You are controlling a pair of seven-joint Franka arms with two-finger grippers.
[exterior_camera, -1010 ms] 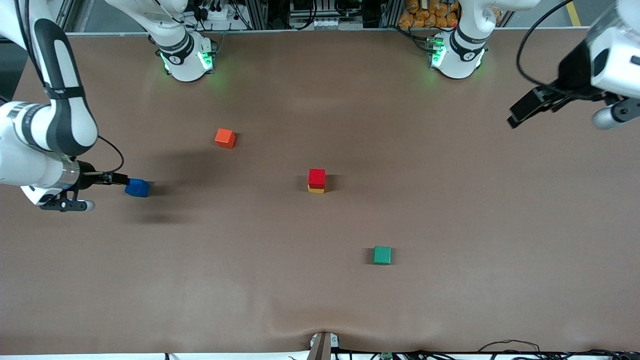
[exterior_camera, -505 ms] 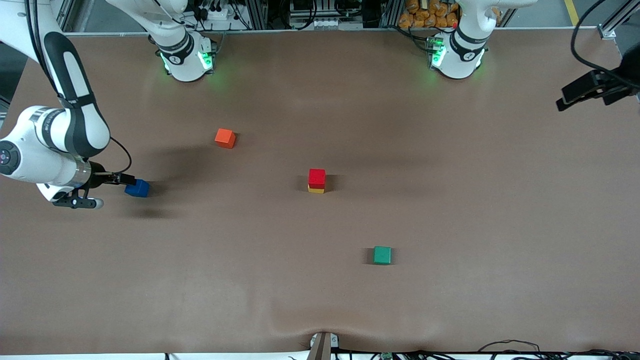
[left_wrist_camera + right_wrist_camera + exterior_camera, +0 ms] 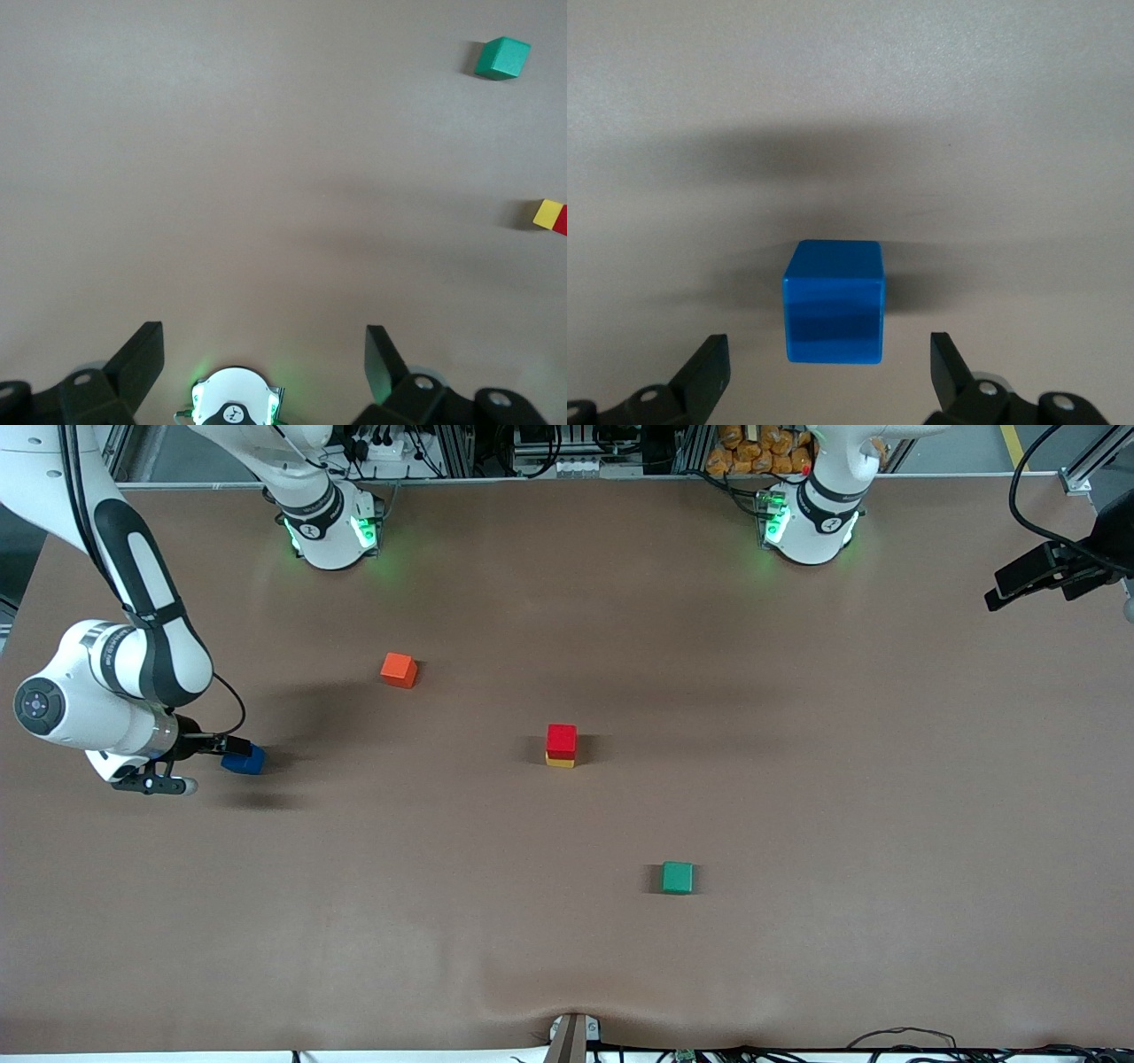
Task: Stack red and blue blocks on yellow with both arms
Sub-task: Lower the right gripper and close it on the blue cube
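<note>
My right gripper (image 3: 828, 367) hangs fingers spread over the small matte deep-blue cube (image 3: 245, 760) near the worktop's right-arm edge; I should centre, descend squarely, then pinch. My left gripper (image 3: 264, 359) waits, spread.

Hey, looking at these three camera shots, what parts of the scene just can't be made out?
- Yellow block: front view shows only a thin strip; the red block on top covers the rest.
- That stack in the left wrist view: cut off by the picture's edge.
- Blue block: front view, partly covered by the open right hand.
- Left hand: open, waiting near the table's end; its arm runs off the front view's edge.
</note>
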